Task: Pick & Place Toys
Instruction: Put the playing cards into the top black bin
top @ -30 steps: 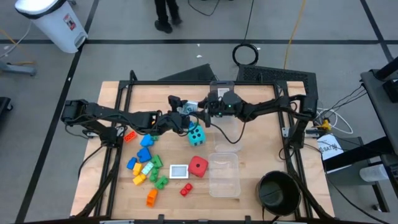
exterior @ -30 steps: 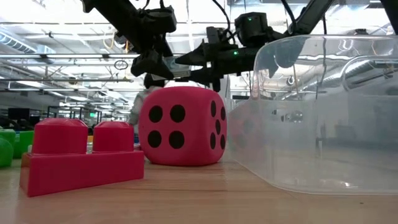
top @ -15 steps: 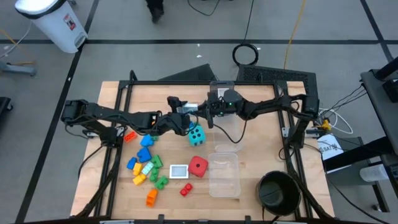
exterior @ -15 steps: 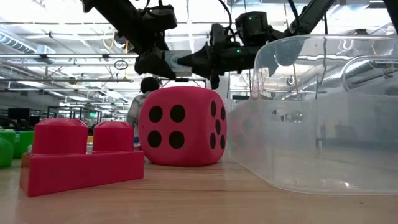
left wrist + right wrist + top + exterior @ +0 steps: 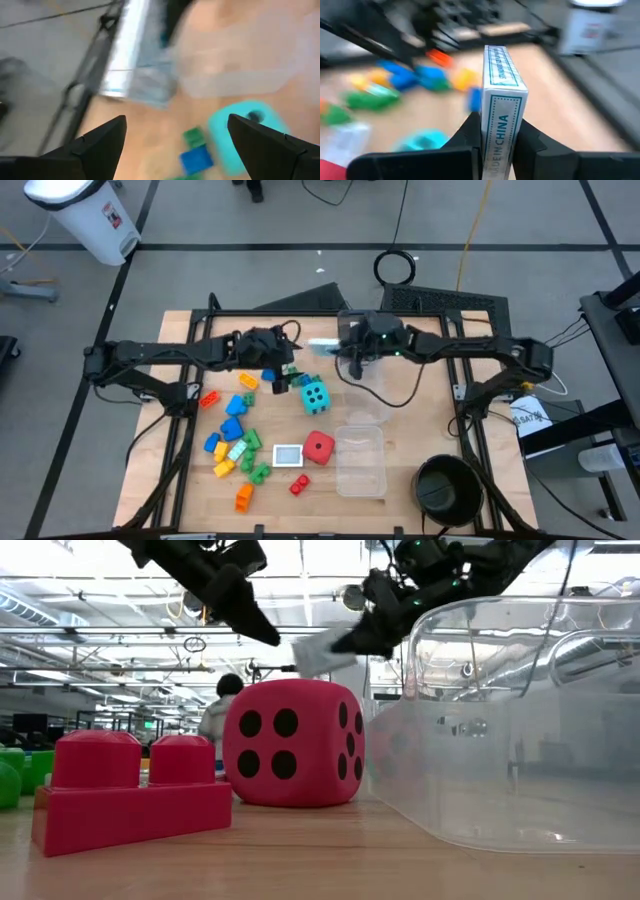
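Observation:
My right gripper [image 5: 337, 350] is shut on a small white card box with teal print [image 5: 501, 95], held in the air over the table's far middle; the low view shows the box [image 5: 318, 652] too. My left gripper [image 5: 289, 368] hangs open just left of it, with nothing between its fingers [image 5: 102, 142]. Below them the cyan die [image 5: 314, 395] rests on the table. The red die [image 5: 318, 447], a white card [image 5: 287, 454] and several coloured bricks [image 5: 232, 430] lie nearer the front. My right gripper pinches the card box by its two broad faces [image 5: 486, 131] between its two fingers, at the end nearest the wrist. The fingers come nearly level from the table's right and lie along the box. The box stands on edge, sticks out past the fingertips, and is clear of the table.
A clear plastic box [image 5: 360, 462] stands open at the front right, and a black round bowl [image 5: 448, 488] sits to the right of it at the table's front right corner. A red brick [image 5: 135, 790] lies at the front. A person [image 5: 218, 715] stands far behind the table.
My right gripper has shut on the card box, which my left gripper was holding. My left gripper has let go and rolled almost on the spot. My right gripper has risen and pulled toward the far right with the box.

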You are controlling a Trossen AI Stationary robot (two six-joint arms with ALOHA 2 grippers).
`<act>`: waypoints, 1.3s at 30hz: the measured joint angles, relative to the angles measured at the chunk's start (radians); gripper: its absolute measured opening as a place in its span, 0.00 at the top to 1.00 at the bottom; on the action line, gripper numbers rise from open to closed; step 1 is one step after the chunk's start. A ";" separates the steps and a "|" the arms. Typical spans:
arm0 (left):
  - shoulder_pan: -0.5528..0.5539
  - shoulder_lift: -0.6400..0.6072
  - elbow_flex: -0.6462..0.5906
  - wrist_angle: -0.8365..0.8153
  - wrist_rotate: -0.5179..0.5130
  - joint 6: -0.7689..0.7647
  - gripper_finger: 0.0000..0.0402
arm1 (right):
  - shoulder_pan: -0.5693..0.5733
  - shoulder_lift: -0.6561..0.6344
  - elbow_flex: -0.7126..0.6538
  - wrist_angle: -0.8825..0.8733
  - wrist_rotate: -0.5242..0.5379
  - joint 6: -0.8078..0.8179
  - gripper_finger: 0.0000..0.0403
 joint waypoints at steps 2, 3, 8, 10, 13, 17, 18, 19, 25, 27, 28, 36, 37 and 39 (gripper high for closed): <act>0.032 -0.003 -0.014 0.018 0.084 -0.004 0.13 | -0.009 -0.031 0.000 -0.087 0.123 -0.092 0.91; 0.045 -0.002 -0.021 0.046 0.108 -0.006 0.13 | -0.017 -0.046 0.000 -0.131 0.188 -0.139 0.91; 0.082 -0.002 -0.061 0.162 0.118 -0.034 0.13 | -0.090 -0.050 0.000 -0.271 0.359 -0.294 0.91; 0.091 -0.003 -0.063 0.170 0.117 -0.045 0.13 | -0.123 -0.025 0.000 -0.277 0.363 -0.331 0.91; 0.093 -0.003 -0.063 0.175 0.112 -0.049 0.13 | -0.162 0.015 0.000 -0.278 0.358 -0.396 0.91; 0.091 -0.002 -0.063 0.176 0.113 -0.046 0.13 | -0.206 0.072 0.000 -0.267 0.360 -0.495 0.91; 0.091 -0.003 -0.063 0.176 0.113 -0.046 0.13 | -0.214 0.083 0.000 -0.272 0.368 -0.507 0.91; 0.091 -0.003 -0.063 0.176 0.113 -0.046 0.13 | -0.221 0.092 0.000 -0.275 0.386 -0.521 0.91; 0.091 -0.003 -0.063 0.176 0.113 -0.048 0.12 | -0.235 0.107 0.000 -0.270 0.454 -0.580 0.90; 0.091 -0.003 -0.063 0.176 0.113 -0.048 0.12 | -0.235 0.107 0.000 -0.269 0.454 -0.582 0.89; 0.091 -0.003 -0.063 0.176 0.113 -0.048 0.12 | -0.235 0.107 0.000 -0.269 0.454 -0.582 0.87; 0.091 -0.003 -0.063 0.176 0.113 -0.048 0.13 | -0.235 0.107 0.000 -0.267 0.406 -0.623 0.74; 0.091 -0.002 -0.063 0.175 0.113 -0.048 0.13 | -0.235 0.107 0.000 -0.267 0.401 -0.623 0.73; 0.091 -0.002 -0.063 0.175 0.113 -0.048 0.13 | -0.234 0.107 0.000 -0.267 0.402 -0.626 0.71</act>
